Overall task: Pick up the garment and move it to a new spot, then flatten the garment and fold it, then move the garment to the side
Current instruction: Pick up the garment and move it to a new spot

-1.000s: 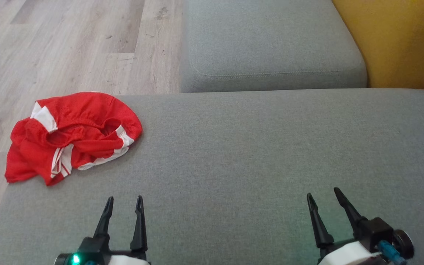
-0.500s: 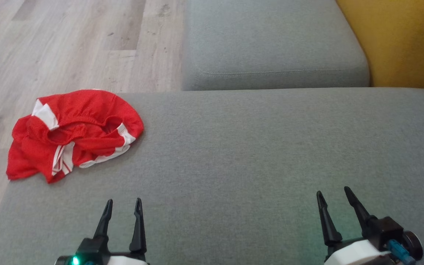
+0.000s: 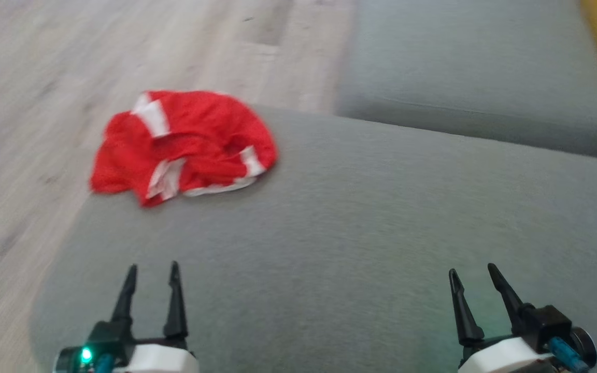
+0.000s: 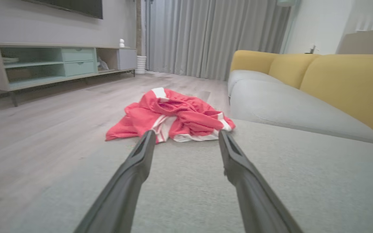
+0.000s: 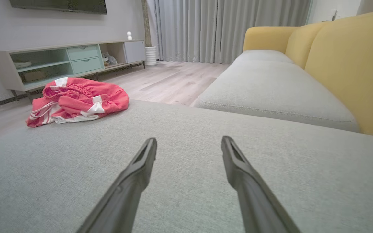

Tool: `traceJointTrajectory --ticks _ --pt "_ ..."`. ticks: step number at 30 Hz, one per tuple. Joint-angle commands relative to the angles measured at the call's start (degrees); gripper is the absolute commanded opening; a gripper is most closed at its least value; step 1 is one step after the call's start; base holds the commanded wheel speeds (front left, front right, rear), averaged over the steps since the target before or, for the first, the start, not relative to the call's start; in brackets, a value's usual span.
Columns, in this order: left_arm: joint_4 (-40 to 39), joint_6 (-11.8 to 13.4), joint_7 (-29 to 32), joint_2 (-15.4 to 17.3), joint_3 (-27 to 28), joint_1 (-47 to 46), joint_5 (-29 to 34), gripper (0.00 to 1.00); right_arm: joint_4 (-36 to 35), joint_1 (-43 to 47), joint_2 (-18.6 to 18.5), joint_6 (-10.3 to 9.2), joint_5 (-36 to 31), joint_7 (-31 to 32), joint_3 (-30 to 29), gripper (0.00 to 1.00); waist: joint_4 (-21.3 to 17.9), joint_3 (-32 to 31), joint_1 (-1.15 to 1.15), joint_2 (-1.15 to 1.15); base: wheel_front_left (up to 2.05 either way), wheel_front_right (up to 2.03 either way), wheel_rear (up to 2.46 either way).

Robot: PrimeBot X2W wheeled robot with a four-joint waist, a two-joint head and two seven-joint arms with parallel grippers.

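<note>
Head view: the red garment (image 3: pixel 184 142) lay at eleven o'clock on the sofa seat (image 3: pixel 355 233); the left gripper (image 3: pixel 152 269) and right gripper (image 3: pixel 472 272) were released, empty. Left wrist view: the garment lay at twelve, near. Right wrist view: it lay at ten, well apart.

Red garment (image 3: pixel 184 145) with white trim, crumpled in loose heap, lying at far left corner of grey cushion (image 3: pixel 355 233), one edge draped over cushion side.

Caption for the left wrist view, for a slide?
Open left gripper aimed at a crumpled red garment near the grey cushion edge.
</note>
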Motion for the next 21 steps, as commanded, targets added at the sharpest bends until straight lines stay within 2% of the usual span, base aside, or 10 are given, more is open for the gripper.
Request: traceJointTrajectory --ticks 1,3,11,16,19,21 --pt "-2.2 0.2 -0.6 0.2 2.9 -2.4 0.7 1.00 -1.8 -2.5 -0.3 0.43 0.6 -0.8 1.3 1.00 7.0 1.3 0.00 0.00 0.00 0.00 0.00" --pt "-3.0 0.4 -0.6 0.2 4.7 -2.2 1.1 1.00 -2.2 -3.0 -0.3 0.43 1.0 -0.8 0.7 1.00 9.6 2.0 0.00 0.00 0.00 0.00 0.00" --pt "-8.0 1.3 -0.6 0.2 11.6 -0.6 1.8 1.00 -2.5 -6.5 -0.3 0.43 -0.6 -0.8 1.0 1.00 12.6 5.5 0.00 0.00 0.00 0.00 0.00" --pt "-9.0 -1.1 -0.6 1.4 13.1 -4.6 4.3 1.00 -2.5 -6.4 -0.4 0.43 -2.6 -0.8 -0.3 1.00 14.0 7.5 0.00 0.00 0.00 0.00 0.00" --pt "-8.6 -4.1 -0.6 3.1 11.8 -10.9 5.8 1.00 -3.6 -6.1 -1.5 0.43 -3.6 -0.8 -2.0 1.00 14.3 10.7 0.00 0.00 0.00 0.00 0.00" --pt "-7.9 -5.7 -0.6 4.3 10.2 -16.4 7.0 1.00 -4.2 -7.0 -2.7 0.43 -4.0 -0.8 -2.9 1.00 13.2 13.8 0.00 0.00 0.00 0.00 0.00"
